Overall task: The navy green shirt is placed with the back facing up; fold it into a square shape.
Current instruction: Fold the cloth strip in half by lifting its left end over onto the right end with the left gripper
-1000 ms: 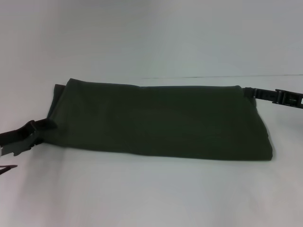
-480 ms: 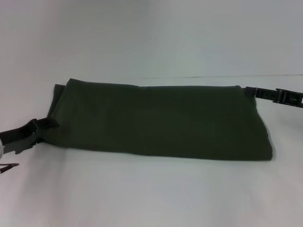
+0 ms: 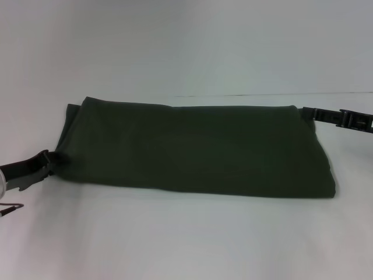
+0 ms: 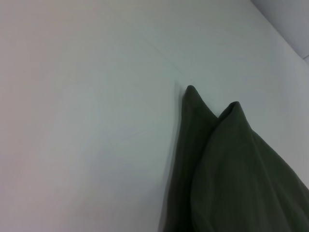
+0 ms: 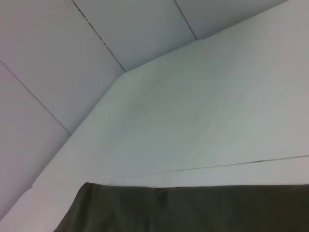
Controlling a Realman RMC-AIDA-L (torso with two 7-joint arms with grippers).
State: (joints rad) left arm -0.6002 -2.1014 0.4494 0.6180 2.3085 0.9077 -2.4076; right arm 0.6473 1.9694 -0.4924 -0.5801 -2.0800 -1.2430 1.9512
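I see the navy green shirt [image 3: 192,149] lying folded into a wide band on the white table [image 3: 186,239]. My left pincer [image 3: 51,161] touches its near left corner; my right pincer [image 3: 312,114] sits at its far right corner. I cannot tell either pincer's state.

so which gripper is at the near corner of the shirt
The left gripper, low at the near left corner of the navy green shirt. The right gripper is at the far right corner instead, up by the back edge.
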